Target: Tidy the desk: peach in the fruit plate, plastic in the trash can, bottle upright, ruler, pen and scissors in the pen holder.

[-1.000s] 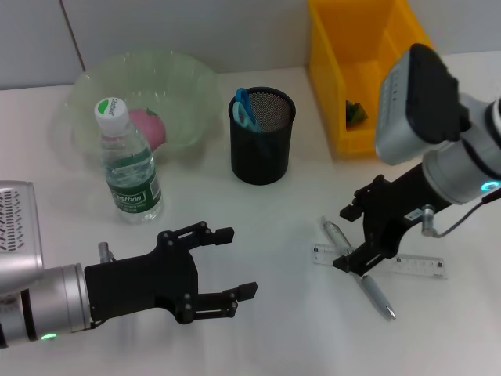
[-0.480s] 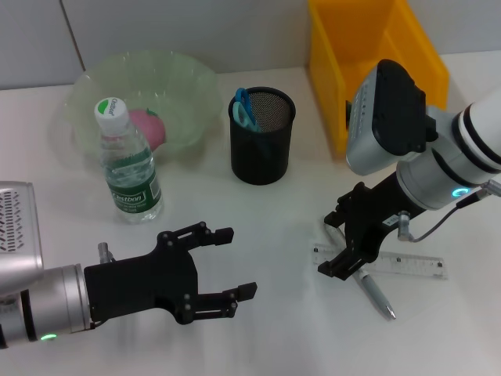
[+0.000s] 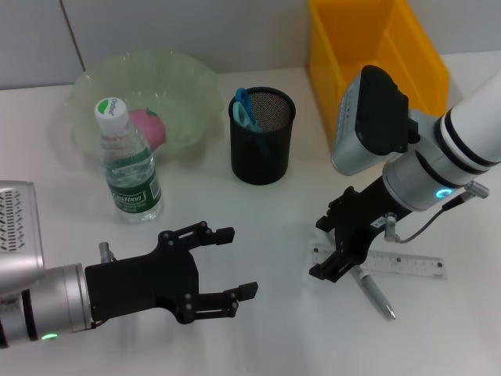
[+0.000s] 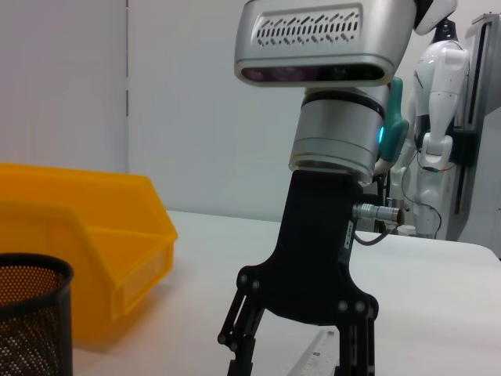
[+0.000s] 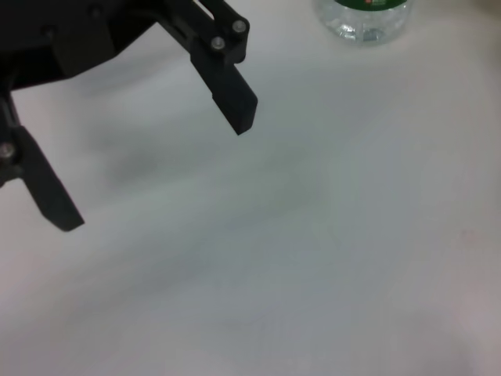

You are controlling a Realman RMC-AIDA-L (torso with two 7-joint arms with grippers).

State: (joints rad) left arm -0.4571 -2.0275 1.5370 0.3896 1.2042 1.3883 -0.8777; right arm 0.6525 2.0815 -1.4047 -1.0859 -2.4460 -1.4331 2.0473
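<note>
Head view: right hand [image 3: 329,251] down over the near end of one clear ruler [image 3: 391,262], fingers spread, grasping nothing. One silver pen [image 3: 374,293] lies crossing the ruler just beside that hand. Left hand [image 3: 235,262] released, hovering over the bench [image 3: 266,227]. One bottle [image 3: 125,164] upright; one peach [image 3: 149,125] in plate [image 3: 188,86]; blue scissors [image 3: 244,108] in holder [image 3: 262,137].

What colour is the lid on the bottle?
The bottle has a white lid with a green patch on top. The head view shows it best.
</note>
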